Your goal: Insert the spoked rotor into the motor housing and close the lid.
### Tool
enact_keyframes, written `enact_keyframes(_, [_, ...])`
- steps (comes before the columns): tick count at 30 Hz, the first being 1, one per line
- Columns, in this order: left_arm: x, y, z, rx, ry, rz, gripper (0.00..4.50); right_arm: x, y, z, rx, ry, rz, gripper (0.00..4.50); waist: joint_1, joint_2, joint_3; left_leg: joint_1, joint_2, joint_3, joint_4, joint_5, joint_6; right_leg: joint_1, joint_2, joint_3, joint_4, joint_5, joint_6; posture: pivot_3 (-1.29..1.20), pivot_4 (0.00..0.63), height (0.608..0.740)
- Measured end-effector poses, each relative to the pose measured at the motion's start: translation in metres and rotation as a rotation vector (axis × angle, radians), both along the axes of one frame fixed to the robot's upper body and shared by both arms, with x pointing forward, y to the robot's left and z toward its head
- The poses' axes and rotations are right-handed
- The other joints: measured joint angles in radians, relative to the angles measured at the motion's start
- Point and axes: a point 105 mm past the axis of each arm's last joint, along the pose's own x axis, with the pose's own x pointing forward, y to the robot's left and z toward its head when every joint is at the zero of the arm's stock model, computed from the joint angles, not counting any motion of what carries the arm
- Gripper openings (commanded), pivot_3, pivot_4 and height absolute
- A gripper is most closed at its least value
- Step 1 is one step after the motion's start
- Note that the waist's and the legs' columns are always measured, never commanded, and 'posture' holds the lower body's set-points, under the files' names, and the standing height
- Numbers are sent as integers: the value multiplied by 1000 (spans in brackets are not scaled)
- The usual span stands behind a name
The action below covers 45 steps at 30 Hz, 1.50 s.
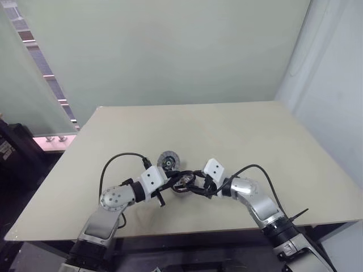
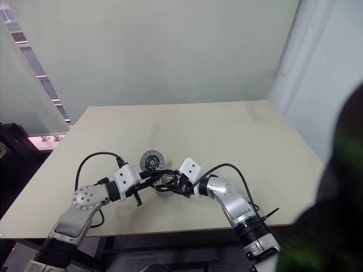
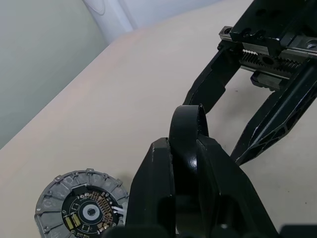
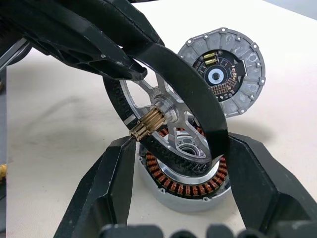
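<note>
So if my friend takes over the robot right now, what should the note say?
Left gripper: shut on the spoked rotor, holding it by its dark rim, tilted on edge just above the motor housing.
Right gripper: fingers on either side of the rotor, above the housing, which sits on the table; a firm grip cannot be confirmed.
Lid, the grey disc with a circuit board centre: flat on the table behind them.
Done: rotor brought over the housing.
Left: level it, seat it, fit the lid.

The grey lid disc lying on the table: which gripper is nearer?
Left. The left gripper, holding the spoked rotor, sits beside the grey lid disc; the right gripper is farther, straddling the rotor above the motor housing.
</note>
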Motion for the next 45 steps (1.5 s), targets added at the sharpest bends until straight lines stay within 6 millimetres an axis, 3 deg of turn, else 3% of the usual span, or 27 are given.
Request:
enact_keyframes(23, [3,4,2,21,-11,17,226,4,5,-1,26,-32,-27,2521,0,0,0,1,0,0,0,0,0,0,0,0,1,0,0,0,0,740])
enact_keyframes(24, [3,4,2,23,-11,18,226,4,6,-2,25,-29,-29,3245,0,0,0,1,0,0,0,0,0,0,0,0,1,0,0,0,0,740])
enact_keyframes(28, [2,3,-2,0,1,30,226,11,-2,-3,28,1,-101,4473,0,0,0,1,0,0,0,0,0,0,0,1,1,0,0,0,0,740])
enact_keyframes(34, [2,2,-1,-8,1,31,226,13,-3,-2,30,-7,-111,4473,0,0,0,1,0,0,0,0,0,1,0,1,1,0,-1,0,0,740])
enact_keyframes(45, [6,4,6,-16,-21,43,226,21,-2,12,-32,-235,-44,4473,0,0,0,2,0,1,0,0,0,1,0,1,1,0,-1,0,0,740])
